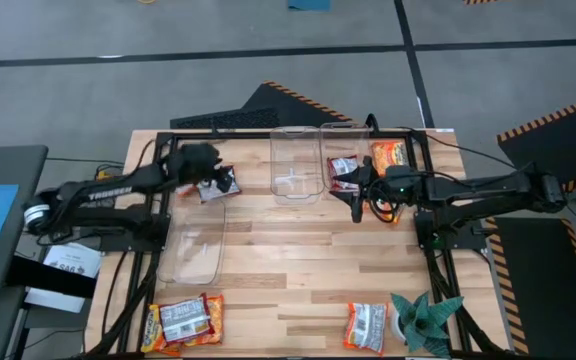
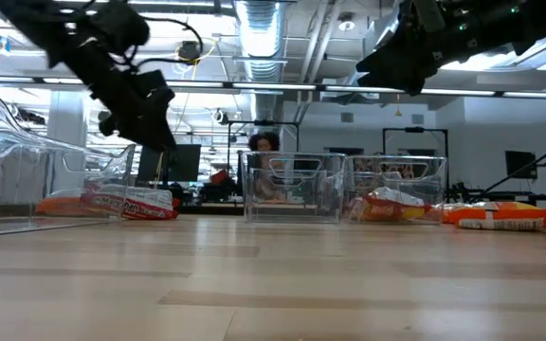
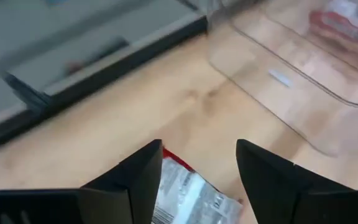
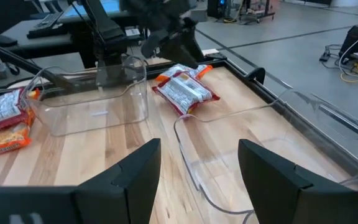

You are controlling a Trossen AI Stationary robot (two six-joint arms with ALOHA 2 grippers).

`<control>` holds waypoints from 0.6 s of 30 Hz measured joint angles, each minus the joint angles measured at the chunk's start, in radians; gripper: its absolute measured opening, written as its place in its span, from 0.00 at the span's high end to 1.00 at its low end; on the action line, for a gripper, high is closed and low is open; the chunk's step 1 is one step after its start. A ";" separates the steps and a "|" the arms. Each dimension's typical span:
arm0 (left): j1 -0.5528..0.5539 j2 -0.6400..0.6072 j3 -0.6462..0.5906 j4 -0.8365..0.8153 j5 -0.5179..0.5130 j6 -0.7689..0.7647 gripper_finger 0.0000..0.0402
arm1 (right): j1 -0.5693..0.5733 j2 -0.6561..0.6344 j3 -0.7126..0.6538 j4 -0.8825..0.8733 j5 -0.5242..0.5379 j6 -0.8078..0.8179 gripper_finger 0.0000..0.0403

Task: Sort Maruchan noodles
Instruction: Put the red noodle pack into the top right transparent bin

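A white-silver noodle packet with red print (image 1: 211,189) lies flat on the table near the far left; it also shows under my fingers in the left wrist view (image 3: 188,196). My left gripper (image 1: 220,183) (image 3: 199,146) hangs open just above this packet, off the table in the low view (image 2: 150,123). My right gripper (image 1: 356,200) (image 4: 199,144) is open and raised near the middle bins. Another white-silver packet (image 1: 343,170) lies in the right-hand far bin, with an orange packet (image 1: 389,155) beside it. Other packets lie at the near edge (image 1: 181,320) (image 1: 366,325).
Two clear bins stand side by side at the far middle (image 1: 296,150) (image 1: 340,132), and a third clear bin (image 1: 193,245) stands on the left. A teal spiky plant (image 1: 423,318) stands at the near right corner. Bare wood lies across the table's middle.
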 joint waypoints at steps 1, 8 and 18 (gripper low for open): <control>0.033 0.029 0.039 -0.076 0.067 0.000 0.52 | 0.000 0.000 0.000 0.001 0.000 0.000 0.41; 0.136 0.233 0.199 -0.326 0.174 0.072 0.52 | 0.000 0.000 0.000 0.003 0.000 0.000 0.41; 0.147 0.442 0.222 -0.299 0.217 0.086 0.52 | 0.000 0.000 0.000 0.003 0.000 -0.003 0.41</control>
